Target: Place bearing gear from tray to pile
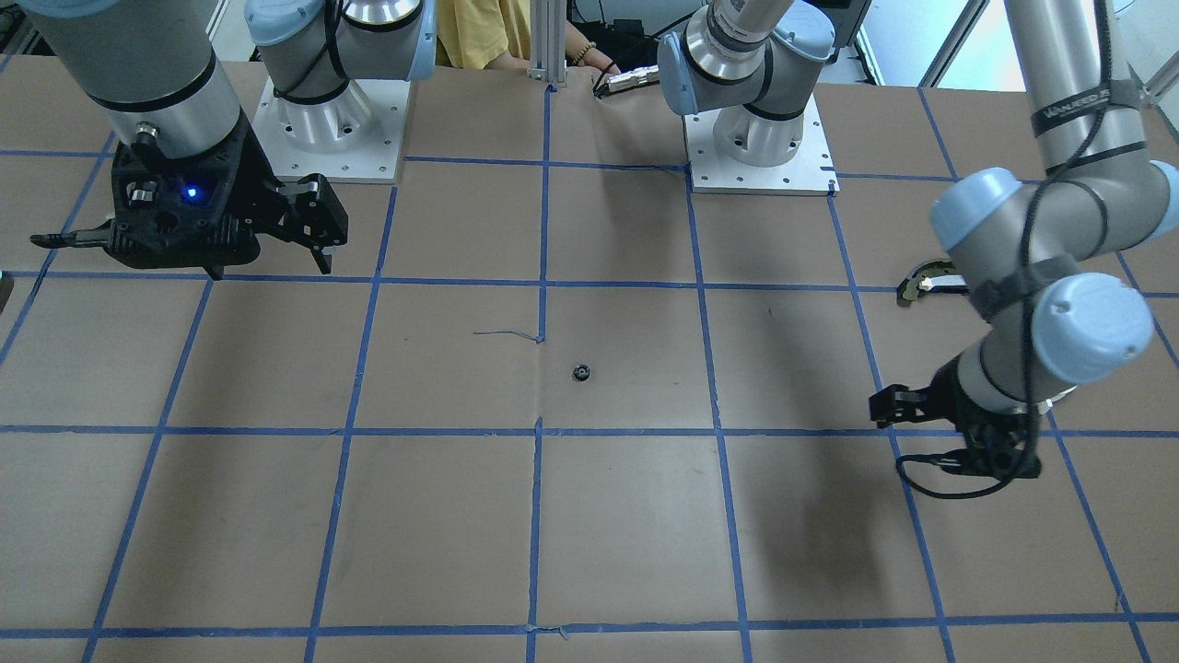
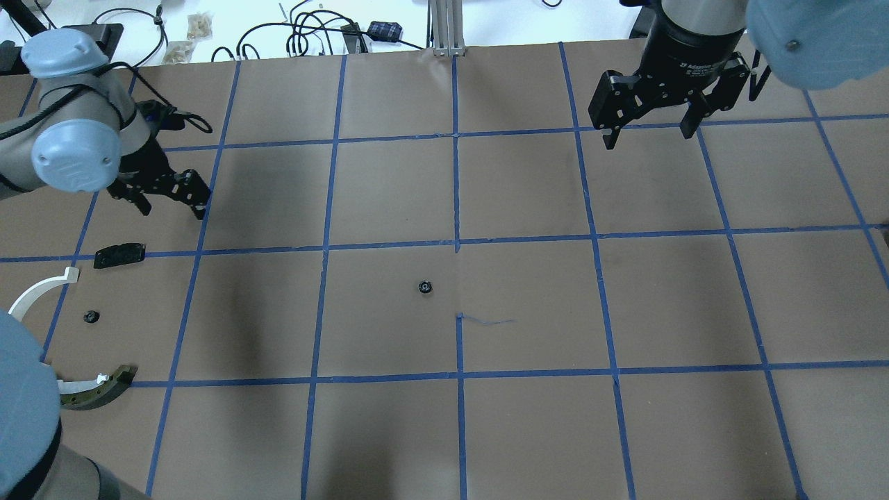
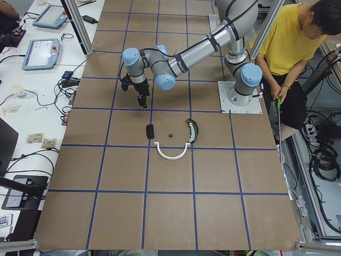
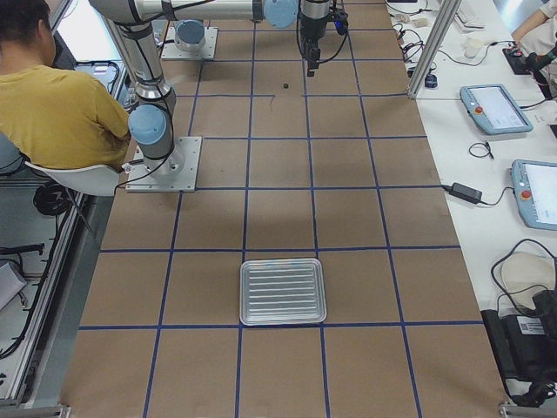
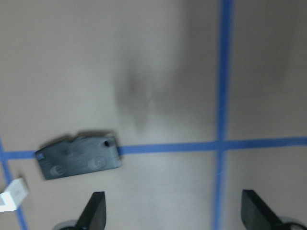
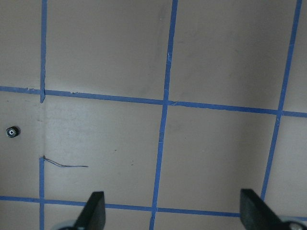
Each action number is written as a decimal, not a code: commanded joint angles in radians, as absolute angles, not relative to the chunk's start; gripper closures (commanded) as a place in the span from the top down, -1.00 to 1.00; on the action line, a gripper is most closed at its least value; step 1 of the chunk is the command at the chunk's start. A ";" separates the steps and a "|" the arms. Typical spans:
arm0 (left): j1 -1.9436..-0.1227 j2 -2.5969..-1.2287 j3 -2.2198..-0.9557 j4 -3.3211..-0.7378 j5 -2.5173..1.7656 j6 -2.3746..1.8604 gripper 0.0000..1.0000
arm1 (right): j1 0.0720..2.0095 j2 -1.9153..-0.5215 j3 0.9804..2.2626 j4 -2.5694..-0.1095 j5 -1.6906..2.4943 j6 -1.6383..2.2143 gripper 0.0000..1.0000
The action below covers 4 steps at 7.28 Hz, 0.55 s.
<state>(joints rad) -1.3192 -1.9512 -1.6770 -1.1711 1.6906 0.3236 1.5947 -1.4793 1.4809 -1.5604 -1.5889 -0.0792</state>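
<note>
Reference point: the lone bearing gear (image 2: 425, 287), lying flat near the middle of the brown paper (image 2: 528, 430), clear of both grippers. Nearer the robot than this gear and far to its left lies the dark-and-cream curved piece (image 2: 97, 389). Next out, also far to the gear's left, a second bearing gear (image 2: 90, 317) sits within the pile (image 3: 171, 156), apart from its neighbours, with the thin white arc (image 2: 38, 293) further left still. About level with the lone gear but well off to its right, seen only from the right-end camera, lies the metal tray (image 4: 283, 291). Slightly beyond the gear and far to its left, the flat black plate (image 2: 119, 255) lies across a blue tape line (image 2: 278, 248). Further beyond, on that same side, the left gripper (image 2: 173, 208) hangs above the paper, fingers spread wide and holding nothing. Farthest out, beyond the gear and to its right, the right gripper (image 2: 647, 137) hangs high, fingers likewise wide apart and carrying nothing.
</note>
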 commanded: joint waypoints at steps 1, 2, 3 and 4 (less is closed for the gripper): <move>-1.536 -1.931 -1.674 -1.160 1.634 0.160 1.00 | 1.597 -1.480 1.471 -1.566 -1.582 -0.080 1.00; -1.636 -1.931 -1.674 -1.157 1.631 0.103 1.00 | 1.595 -1.480 1.471 -1.568 -1.582 -0.080 1.00; -1.716 -1.942 -1.678 -1.157 1.608 0.015 1.00 | 1.595 -1.480 1.473 -1.568 -1.580 -0.080 1.00; -1.792 -1.959 -1.689 -1.138 1.580 -0.073 1.00 | 1.597 -1.480 1.476 -1.566 -1.582 -0.080 1.00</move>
